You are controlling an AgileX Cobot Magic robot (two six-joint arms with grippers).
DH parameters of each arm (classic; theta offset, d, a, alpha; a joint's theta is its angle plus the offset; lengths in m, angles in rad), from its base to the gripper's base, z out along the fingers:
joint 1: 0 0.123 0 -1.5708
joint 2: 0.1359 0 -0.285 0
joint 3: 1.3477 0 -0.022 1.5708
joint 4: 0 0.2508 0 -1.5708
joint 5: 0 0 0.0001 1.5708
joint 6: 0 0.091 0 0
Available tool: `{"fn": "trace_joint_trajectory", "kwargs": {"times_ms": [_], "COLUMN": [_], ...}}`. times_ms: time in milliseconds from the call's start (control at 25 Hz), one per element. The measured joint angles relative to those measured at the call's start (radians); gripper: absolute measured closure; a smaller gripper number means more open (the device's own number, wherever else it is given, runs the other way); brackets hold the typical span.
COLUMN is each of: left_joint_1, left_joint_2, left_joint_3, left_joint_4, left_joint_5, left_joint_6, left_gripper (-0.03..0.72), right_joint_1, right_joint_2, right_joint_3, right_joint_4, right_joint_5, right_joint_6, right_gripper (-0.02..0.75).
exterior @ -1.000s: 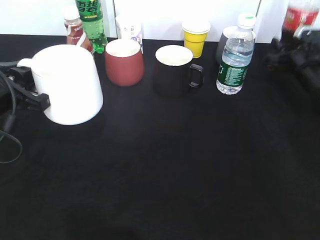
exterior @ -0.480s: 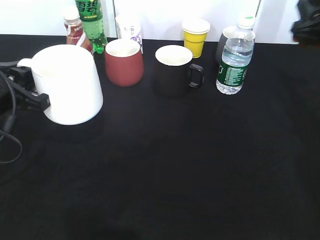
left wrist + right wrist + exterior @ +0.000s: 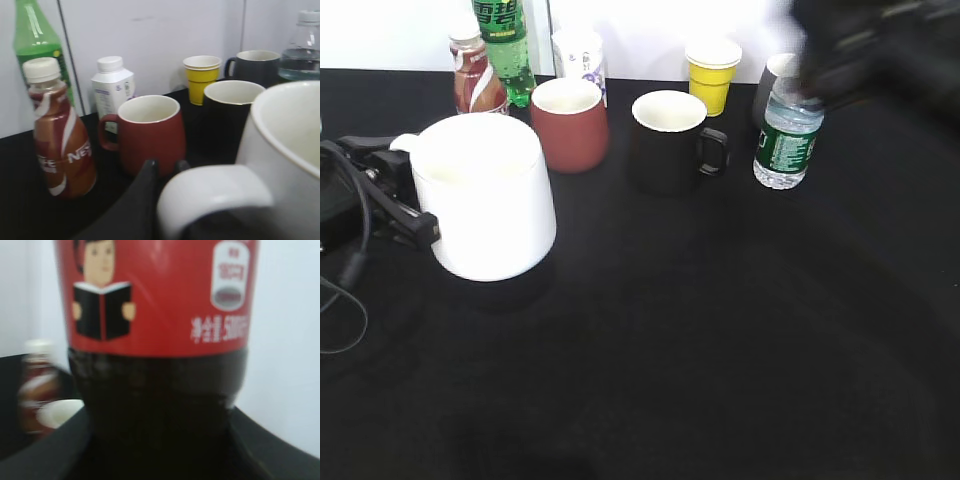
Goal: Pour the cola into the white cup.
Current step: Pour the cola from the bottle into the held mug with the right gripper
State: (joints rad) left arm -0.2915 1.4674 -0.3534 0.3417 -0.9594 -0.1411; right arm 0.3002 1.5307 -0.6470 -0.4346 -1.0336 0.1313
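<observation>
The white cup [image 3: 490,200] is held up above the black table at the left. My left gripper [image 3: 402,195] is shut on its loop handle [image 3: 210,195], and the left wrist view shows the dark fingers [image 3: 147,190] against the handle. My right gripper [image 3: 160,440] is shut on the cola [image 3: 155,315], a bottle of dark liquid with a red label that fills the right wrist view. In the exterior view the right arm [image 3: 880,45] is a dark blur at the top right, above the water bottle, and the cola itself cannot be made out there.
Along the back stand a Nestle bottle [image 3: 475,75], green soda bottle [image 3: 505,45], white carton [image 3: 580,55], dark red mug [image 3: 568,125], black mug [image 3: 668,140], yellow paper cup [image 3: 711,72], grey mug [image 3: 772,80] and water bottle [image 3: 785,140].
The white cup has moved right and slightly forward in my left gripper. The right arm with the cola rose out of view at the right, then swept left to above the water bottle.
</observation>
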Motion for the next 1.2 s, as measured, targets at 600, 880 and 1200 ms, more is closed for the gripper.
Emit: {"fn": "trace_joint_trajectory", "kwargs": {"times_ms": [600,880,1200], "left_joint_1": [0.0,0.0,0.0], "left_joint_2": [0.0,0.0,0.0], "left_joint_3": [0.0,0.007,0.007], "left_joint_4": [-0.008,0.035,0.04], "left_joint_5": [0.0,0.001,0.001], "left_joint_6": [-0.01,-0.011,-0.011], "left_gripper": [0.629,0.629,0.629], "right_joint_1": [0.165,0.165,0.165], "right_joint_2": [0.308,0.312,0.312], "right_joint_3": [-0.265,-0.265,-0.265], "right_joint_4": [-0.085,-0.085,-0.085], "right_joint_5": [0.05,0.047,0.047], "right_joint_6": [-0.67,-0.968,-1.203], "right_gripper": [0.351,0.351,0.351]}}
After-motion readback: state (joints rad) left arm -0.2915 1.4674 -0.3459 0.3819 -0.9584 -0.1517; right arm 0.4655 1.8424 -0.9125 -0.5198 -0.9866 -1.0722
